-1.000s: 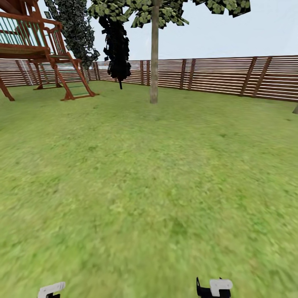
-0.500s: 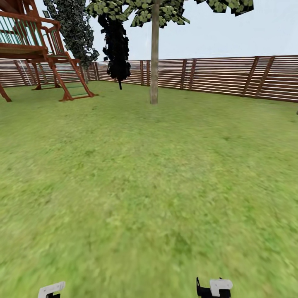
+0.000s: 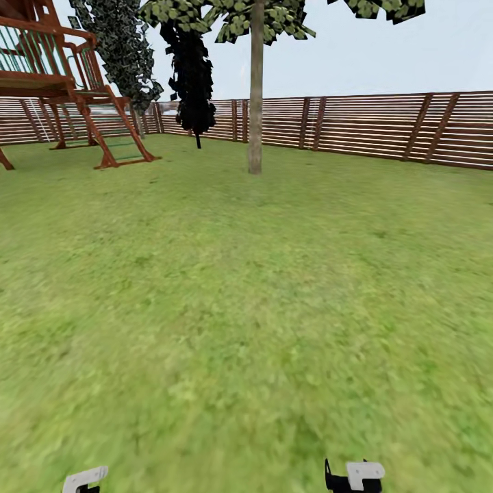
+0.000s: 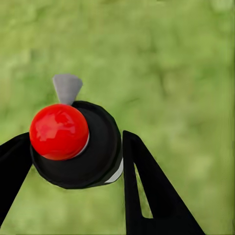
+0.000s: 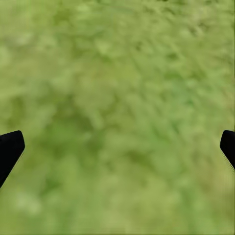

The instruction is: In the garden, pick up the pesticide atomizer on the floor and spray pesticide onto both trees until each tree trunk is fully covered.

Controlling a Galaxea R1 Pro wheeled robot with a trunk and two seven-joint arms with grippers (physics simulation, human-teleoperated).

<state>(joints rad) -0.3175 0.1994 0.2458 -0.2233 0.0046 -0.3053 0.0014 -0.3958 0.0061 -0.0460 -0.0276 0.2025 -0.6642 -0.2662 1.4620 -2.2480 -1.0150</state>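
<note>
A: Head view?
B: Grass floor point(image 3: 226, 308) fills most of it. One tree straight ahead, well off: bare grey-brown tree trunk point(image 3: 255, 89) upright, leafy crown point(image 3: 233, 17) at the top edge. Slat fence point(image 3: 370, 127) behind it. Wooden play structure point(image 3: 61, 82) far left, two dark conifers point(image 3: 192, 75) between it and the trunk. Bits of both arms at the bottom edge: left arm point(image 3: 83, 478), right arm point(image 3: 355, 475).

A: Left wrist view?
B: Left gripper point(image 4: 73, 161) is clamped on the pesticide atomizer point(image 4: 78, 147). Black round body sits between the two black fingers point(image 4: 147, 191), touching both. Red ball cap point(image 4: 59, 131) on top, grey nozzle tip point(image 4: 66, 87) sticking out past it. Blurred grass below; atomizer is off the ground.

A: Right wrist view?
B: Right gripper point(image 5: 117, 147) spread wide, just the two black fingertips point(image 5: 10, 149) at opposite edges, grass between them. Holding nothing.
</note>
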